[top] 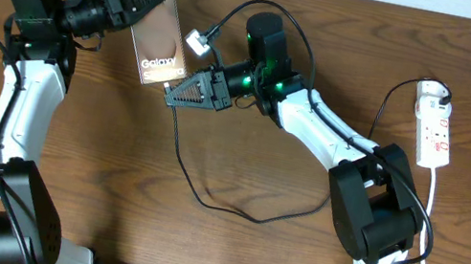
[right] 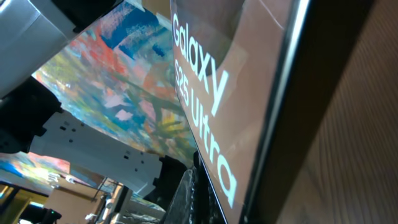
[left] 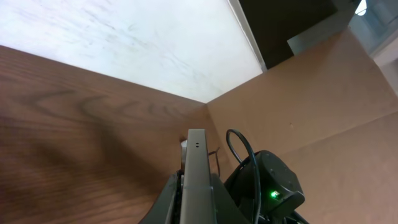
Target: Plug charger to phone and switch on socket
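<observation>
So the phone was up off the tabletop in the upper left-centre of the overhead frame, tilted, brown face up with the "Galaxy" text readable. The left tool was clamped on its upper left edge. In the left wrist view you got the phone edge-on, a thin dark slab rising from the bottom centre of the frame with a finger pressed to its side.

The right tool sat right at the phone's lower corner, just below the text. Its fingers looked drawn together, and the charger came straight out from the tip, so it seemed to be pinching the cable's connector end. The connector itself was too small to make out, and I couldn't tell if it was touching the phone. The right wrist view was only about half phone, with "Galaxy S25 Ultra" running down the middle of the frame at a steep slant.

From there the black cable dropped toward the lower centre of the overhead frame, looped along the tabletop and climbed to the right, up to the socket. That lay flat at the far right edge, red marks showing, well apart from the phone, its white cord trailing down the right side
</observation>
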Controlling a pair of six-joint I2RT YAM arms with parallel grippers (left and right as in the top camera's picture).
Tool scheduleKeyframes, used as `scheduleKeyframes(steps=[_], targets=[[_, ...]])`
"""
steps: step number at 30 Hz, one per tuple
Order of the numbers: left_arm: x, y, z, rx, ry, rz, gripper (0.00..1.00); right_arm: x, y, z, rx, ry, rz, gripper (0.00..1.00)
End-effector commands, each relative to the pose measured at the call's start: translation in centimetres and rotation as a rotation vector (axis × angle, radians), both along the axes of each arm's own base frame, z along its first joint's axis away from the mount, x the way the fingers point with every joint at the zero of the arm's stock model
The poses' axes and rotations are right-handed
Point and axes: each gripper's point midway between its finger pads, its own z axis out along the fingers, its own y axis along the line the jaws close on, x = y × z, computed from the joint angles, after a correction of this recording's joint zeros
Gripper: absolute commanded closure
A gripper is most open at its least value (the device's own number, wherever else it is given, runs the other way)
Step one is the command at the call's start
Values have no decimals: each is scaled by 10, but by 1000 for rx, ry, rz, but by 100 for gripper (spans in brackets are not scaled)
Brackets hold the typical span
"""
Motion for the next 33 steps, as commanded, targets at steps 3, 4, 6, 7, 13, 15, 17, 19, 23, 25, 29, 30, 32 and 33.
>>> scheduleKeyframes(steps=[3, 4, 6, 7, 13, 15, 17, 19, 23, 25, 29, 30, 32, 33], targets=[[-12, -23, 4, -11, -10, -103, 93, 16, 4, 1, -14, -23, -81, 99], [-12, -23, 4, -10, -10, -103, 92, 16, 4, 1, -14, -23, -82, 99], [-12, -23, 4, -10, -10, -103, 93, 17, 4, 1, -14, -24, -82, 99], [-12, -22, 4, -10, -10, -99, 93, 16, 4, 1, -14, -23, -82, 99], [-8, -17, 4, -5, -12, -74, 93, 17, 4, 1, -16, -16, -80, 99], [-8, -18, 4, -5, -12, -75, 93, 17, 4, 2, -14, -20, -81, 99], [-8, -18, 4, -5, -12, -75, 92, 18, 4, 3, -11, -20, -85, 99], [-9, -19, 4, -5, -12, -77, 92, 20, 5, 5, -10, -20, -99, 99], [-9, -19, 4, -5, -12, -77, 93, 23, 6, 5, -19, -9, -114, 99], [-9, -19, 4, -5, -12, -77, 93, 24, 7, 5, -20, -9, -119, 99], [-9, -19, 4, -5, -12, -77, 93, 25, 7, 4, -26, -2, -128, 99], [-8, -19, 4, -5, -12, -76, 93, 25, 7, 4, -26, -1, -127, 99], [-8, -19, 4, -5, -12, -75, 92, 25, 7, 4, -26, -2, -127, 99], [-7, -18, 4, -5, -10, -69, 93, 24, 8, 4, -26, -1, -126, 99]])
